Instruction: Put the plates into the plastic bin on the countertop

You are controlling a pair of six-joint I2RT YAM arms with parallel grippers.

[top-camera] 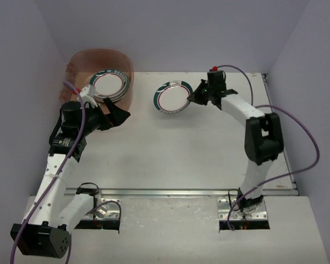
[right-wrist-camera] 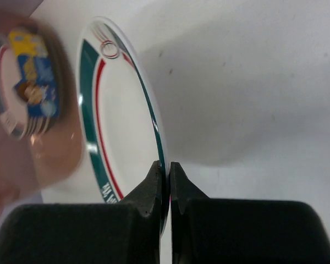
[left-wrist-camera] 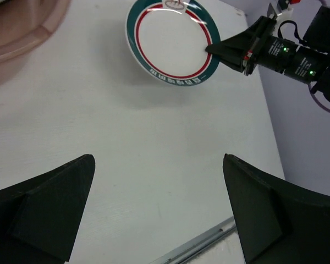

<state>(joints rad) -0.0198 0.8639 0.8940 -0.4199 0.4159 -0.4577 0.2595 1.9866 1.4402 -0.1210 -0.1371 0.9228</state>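
plate (top-camera: 173, 98) in right jaws | left jaws spread, beside plastic bin (top-camera: 80, 58)

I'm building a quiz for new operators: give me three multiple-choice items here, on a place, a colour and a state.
1. Where on the countertop does the plastic bin stand?
A) far left corner B) near right corner C) centre
2. What rim colours has the plate in the right gripper?
A) blue and gold B) teal and red C) black and orange
3. How is the left gripper?
A) shut on a plate B) shut on nothing C) open, empty
Answers: 1 A, the top view shows it far left; 2 B, both wrist views show the bands; 3 C, its jaws stand wide apart, nothing between.
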